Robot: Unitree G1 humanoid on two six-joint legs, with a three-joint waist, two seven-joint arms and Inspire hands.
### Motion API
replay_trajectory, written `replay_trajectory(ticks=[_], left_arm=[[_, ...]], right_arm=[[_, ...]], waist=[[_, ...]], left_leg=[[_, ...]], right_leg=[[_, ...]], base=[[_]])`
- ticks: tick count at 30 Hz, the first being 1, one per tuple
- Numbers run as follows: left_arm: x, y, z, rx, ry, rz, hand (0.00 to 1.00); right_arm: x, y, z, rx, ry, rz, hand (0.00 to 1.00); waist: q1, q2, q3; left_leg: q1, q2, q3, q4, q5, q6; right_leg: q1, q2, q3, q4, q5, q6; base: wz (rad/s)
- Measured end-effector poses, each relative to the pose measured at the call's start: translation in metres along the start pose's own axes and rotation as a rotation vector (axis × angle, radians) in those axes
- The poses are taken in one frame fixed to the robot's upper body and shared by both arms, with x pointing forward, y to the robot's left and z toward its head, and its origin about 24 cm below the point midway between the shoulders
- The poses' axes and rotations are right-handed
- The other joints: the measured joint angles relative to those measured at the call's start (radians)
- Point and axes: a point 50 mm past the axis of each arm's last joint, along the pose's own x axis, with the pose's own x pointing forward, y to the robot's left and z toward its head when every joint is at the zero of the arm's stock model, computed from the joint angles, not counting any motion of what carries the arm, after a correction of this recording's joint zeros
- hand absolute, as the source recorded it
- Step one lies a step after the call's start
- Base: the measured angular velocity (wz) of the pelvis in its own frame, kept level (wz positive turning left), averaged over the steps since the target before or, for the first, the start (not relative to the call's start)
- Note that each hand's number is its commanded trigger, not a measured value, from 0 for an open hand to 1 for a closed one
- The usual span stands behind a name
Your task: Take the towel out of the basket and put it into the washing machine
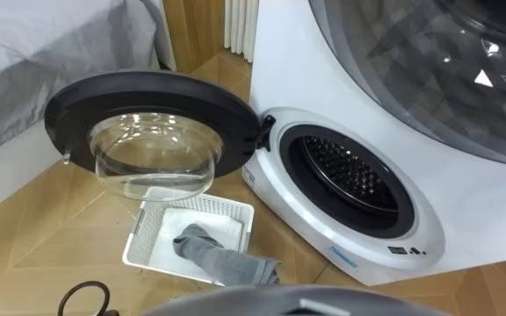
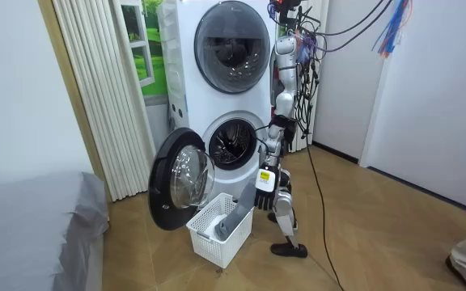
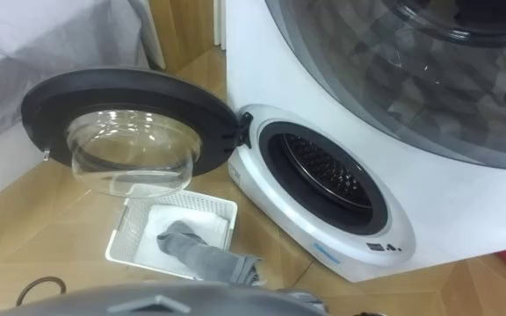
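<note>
Seemingly the towel (image 1: 222,262) overhangs the white basket (image 1: 140,239).

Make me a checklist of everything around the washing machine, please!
surface: wooden floor.
job's things: grey towel in the white basket, draped over its near rim; washer door wide open; drum looks empty.
clutter: nothing seen.
hands: one hand hangs near the basket; left or right, can't tell.
cables: black loop on the robot's own arm.
surroundings: second machine stacked above; grey bed to the left.

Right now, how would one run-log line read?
grey towel: in white basket | washer door: open | drum: looks empty | stage: towel not picked up
</note>
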Motion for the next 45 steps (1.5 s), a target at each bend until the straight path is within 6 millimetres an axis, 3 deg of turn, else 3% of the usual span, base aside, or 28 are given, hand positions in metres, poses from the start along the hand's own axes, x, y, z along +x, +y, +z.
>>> replay_trajectory(ticks=[9, 15, 18, 27, 33, 35, 37, 39, 45], left_arm=[[0.0, -0.002, -0.006, -0.016, 0.02, -0.015, 0.0], [0.0, 0.0, 0.001, -0.014, 0.003, -0.005, 0.0], [0.0, 0.003, 0.014, -0.008, -0.031, 0.011, 0.0], [-0.014, 0.024, 0.119, 0.013, -0.367, 0.116, 0.0], [-0.028, 0.015, 0.16, 0.067, -0.514, 0.101, 0.0], [-0.033, 0.013, 0.171, 0.087, -0.559, 0.095, 0.0], [-0.036, 0.014, 0.179, 0.096, -0.587, 0.1, 0.0], [-0.044, 0.018, 0.196, 0.1, -0.643, 0.112, 0.0], [-0.069, 0.031, 0.237, 0.143, -0.785, 0.191, 0.0]], right_arm=[[0.0, 0.0, 0.001, -0.001, 0.001, 0.003, 0.0], [0.0, 0.0, 0.004, 0.0, -0.006, 0.006, 0.0], [-0.001, -0.001, 0.012, -0.003, -0.032, 0.003, 0.0], [-0.008, -0.017, 0.068, -0.049, -0.187, -0.072, 0.0], [-0.017, -0.021, 0.106, -0.043, -0.317, -0.093, 0.0], [-0.021, -0.021, 0.117, -0.021, -0.358, -0.096, 0.0], [-0.022, -0.021, 0.122, 0.013, -0.384, -0.089, 0.0], [-0.027, -0.023, 0.133, 0.048, -0.419, -0.086, 0.0], [-0.039, -0.029, 0.162, 0.058, -0.524, -0.101, 0.0]], waist=[[0.003, 0.007, -0.0013], [-0.001, 0.011, -0.0018], [0.001, 0.013, -0.0021], [-0.002, 0.012, 0.0108], [-0.027, 0.014, 0.0298], [-0.042, 0.015, 0.0416], [-0.05, 0.015, 0.0449], [-0.047, 0.017, 0.0586], [-0.075, 0.018, 0.0673]], left_leg=[[-0.012, 0.0, 0.0, 0.0, 0.0, 0.0], [-0.054, 0.0, 0.0, 0.007, 0.0, 0.0], [-0.089, 0.001, 0.003, 0.019, 0.0, 0.0], [-0.278, -0.005, 0.0, 0.073, 0.008, 0.012], [-0.393, -0.007, 0.003, 0.149, 0.008, 0.013], [-0.449, -0.003, 0.003, 0.21, 0.008, 0.013], [-0.485, -0.003, -0.002, 0.232, 0.006, 0.012], [-0.557, -0.003, -0.004, 0.297, -0.002, 0.016], [-0.714, -0.001, 0.002, 0.399, -0.04, 0.031]], right_leg=[[-0.02, -0.001, 0.001, 0.001, 0.0, 0.0], [-0.059, -0.002, 0.001, 0.02, 0.001, -0.001], [-0.089, -0.004, -0.004, 0.022, 0.005, -0.004], [-0.274, -0.018, -0.01, 0.067, 0.035, -0.008], [-0.388, -0.028, 0.004, 0.129, 0.037, -0.011], [-0.426, -0.032, 0.013, 0.161, 0.037, -0.011], [-0.46, -0.032, 0.018, 0.176, 0.037, -0.011], [-0.527, -0.033, 0.031, 0.216, 0.036, -0.014], [-0.695, -0.034, 0.063, 0.32, 0.035, -0.02]], base=[[0.0], [0.0], [0.0], [-0.02], [-0.02], [0.08], [0.01], [-0.14], [-0.08]])
